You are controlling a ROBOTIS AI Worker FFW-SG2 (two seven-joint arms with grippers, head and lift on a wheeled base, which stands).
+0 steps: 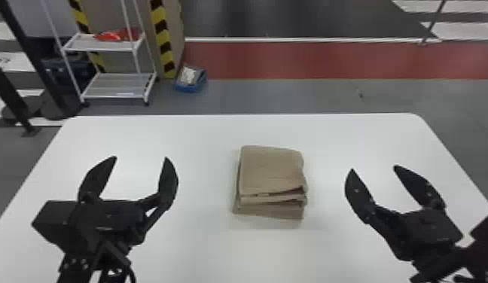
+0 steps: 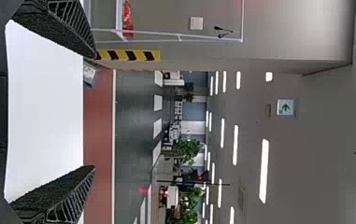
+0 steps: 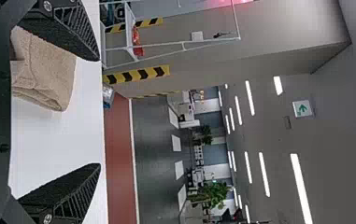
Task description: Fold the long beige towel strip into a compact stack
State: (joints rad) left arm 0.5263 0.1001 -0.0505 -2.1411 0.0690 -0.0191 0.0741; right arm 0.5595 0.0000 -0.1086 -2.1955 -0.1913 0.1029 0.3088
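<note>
The beige towel (image 1: pixel 271 169) lies folded in a squarish layered stack near the middle of the table, its layer edges facing the robot. Left of it, my left gripper (image 1: pixel 141 158) is open, apart from the towel; in the left wrist view the same gripper (image 2: pixel 95 112) has bare tabletop between its fingers. On the stack's right, my right gripper (image 1: pixel 373 168) is also open and holds nothing. From the right wrist view, the towel (image 3: pixel 49 70) shows beyond one finger of the spread right gripper (image 3: pixel 100 112).
The white table (image 1: pixel 171 128) has rounded far corners. Behind it on the floor stand a white shelf rack (image 1: pixel 115 75) and a small blue box (image 1: pixel 190 87), beside a pillar with yellow-black striping.
</note>
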